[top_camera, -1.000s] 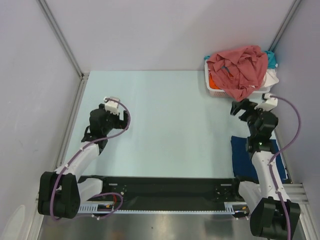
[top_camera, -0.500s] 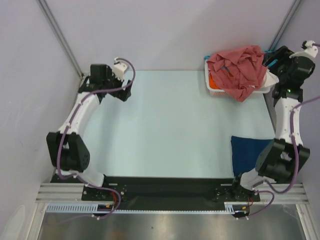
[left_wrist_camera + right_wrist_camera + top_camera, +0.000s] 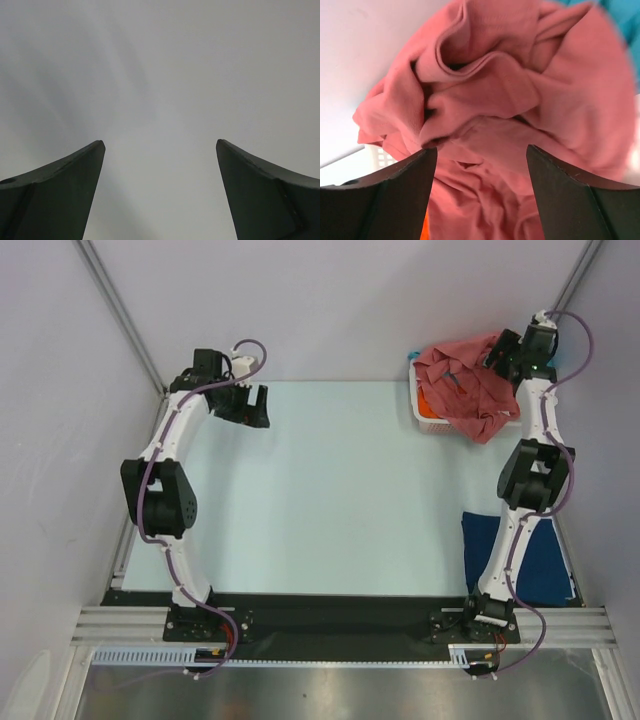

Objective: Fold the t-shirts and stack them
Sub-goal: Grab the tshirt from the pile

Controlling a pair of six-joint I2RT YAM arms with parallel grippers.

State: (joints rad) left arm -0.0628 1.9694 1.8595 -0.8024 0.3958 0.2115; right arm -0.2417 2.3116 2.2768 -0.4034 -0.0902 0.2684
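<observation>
Over the basket (image 3: 427,421), right hand (image 3: 481,150) gapes empty above red shirt (image 3: 490,85), poised to grab; left hand (image 3: 160,145) open, empty

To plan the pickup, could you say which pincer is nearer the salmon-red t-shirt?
Right: right pincer hovers over the salmon-red t-shirt; left pincer is far across the table.

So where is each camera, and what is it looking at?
Top external: above and behind the arms, looking down at the table; both whole arms show, left gripper and right gripper at the far end.
Left wrist: on the left wrist, facing a blank grey surface; its two open fingers show.
Right wrist: on the right wrist, facing the salmon-red t-shirt; its two open fingers show.
Shared: top external and right wrist both see that t-shirt on the white basket.
</observation>
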